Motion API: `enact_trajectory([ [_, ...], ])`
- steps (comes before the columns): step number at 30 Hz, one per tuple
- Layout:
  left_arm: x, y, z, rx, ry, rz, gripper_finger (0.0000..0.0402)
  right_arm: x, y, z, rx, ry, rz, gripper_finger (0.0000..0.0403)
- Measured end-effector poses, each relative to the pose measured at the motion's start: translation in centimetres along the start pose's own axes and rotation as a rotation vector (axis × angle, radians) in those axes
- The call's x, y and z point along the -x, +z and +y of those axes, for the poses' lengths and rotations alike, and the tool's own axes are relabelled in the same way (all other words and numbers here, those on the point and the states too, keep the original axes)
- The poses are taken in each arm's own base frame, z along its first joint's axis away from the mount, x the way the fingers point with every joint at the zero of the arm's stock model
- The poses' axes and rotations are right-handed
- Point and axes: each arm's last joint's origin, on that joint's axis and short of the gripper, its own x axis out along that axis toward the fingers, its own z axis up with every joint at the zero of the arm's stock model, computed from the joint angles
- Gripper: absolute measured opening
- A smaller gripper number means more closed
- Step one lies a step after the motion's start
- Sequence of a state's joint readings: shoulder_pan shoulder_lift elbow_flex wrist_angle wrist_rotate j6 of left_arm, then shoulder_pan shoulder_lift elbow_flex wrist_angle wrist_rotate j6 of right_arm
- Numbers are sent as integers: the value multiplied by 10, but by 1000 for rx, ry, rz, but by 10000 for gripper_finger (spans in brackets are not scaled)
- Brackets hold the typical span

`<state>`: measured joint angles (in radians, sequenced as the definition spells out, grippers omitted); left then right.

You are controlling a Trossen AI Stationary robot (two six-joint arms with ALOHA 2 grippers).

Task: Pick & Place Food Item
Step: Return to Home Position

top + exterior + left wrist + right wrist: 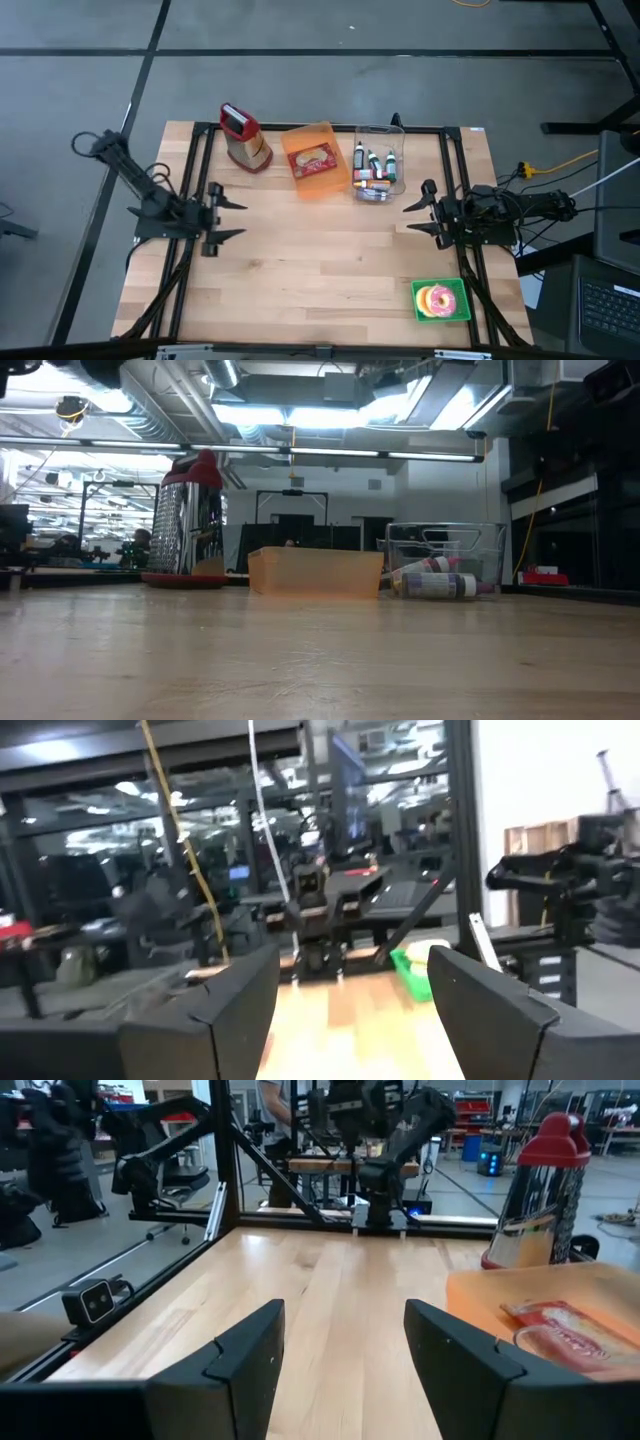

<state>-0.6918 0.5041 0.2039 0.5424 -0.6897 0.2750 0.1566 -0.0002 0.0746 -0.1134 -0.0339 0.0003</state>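
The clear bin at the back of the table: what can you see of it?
The clear bin is a see-through plastic box with thin upright walls, standing flat on the wooden table near its far edge, close beside the orange bin. Inside lie several small food colouring bottles, some on their sides.

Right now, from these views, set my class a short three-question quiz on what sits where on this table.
1. True or false: the box grater stands beside the orange bin, not in it.
2. Which holds the food coloring bottles? A orange bin, B transparent bin, C green plate.
3. Fill in: the left gripper and the right gripper are both ___.
Key: 1 true; 2 B; 3 open.
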Motion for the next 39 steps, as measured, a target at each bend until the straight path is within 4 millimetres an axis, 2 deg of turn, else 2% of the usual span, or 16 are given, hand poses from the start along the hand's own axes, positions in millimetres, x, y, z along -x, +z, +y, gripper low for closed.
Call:
enact_trajectory([
  [5,30,3,13,27,-2,35,251,0,0,0,-19,-1,4,210],
  [10,45,-4,18,67,-88,79,251,0,0,0,-31,-10,4,210],
  [18,51,-16,16,124,-132,133,251,0,-1,-1,-37,-37,11,210],
  [25,53,-55,3,132,-130,107,251,0,-1,-1,-37,-35,12,210],
  [29,53,-56,1,169,-209,114,251,0,-1,-1,-36,-34,12,210],
  [34,54,-54,-2,127,-312,83,251,0,-1,-1,-15,-34,11,210],
  [39,56,-55,-7,164,-485,85,251,0,-1,-1,18,-33,11,210],
])
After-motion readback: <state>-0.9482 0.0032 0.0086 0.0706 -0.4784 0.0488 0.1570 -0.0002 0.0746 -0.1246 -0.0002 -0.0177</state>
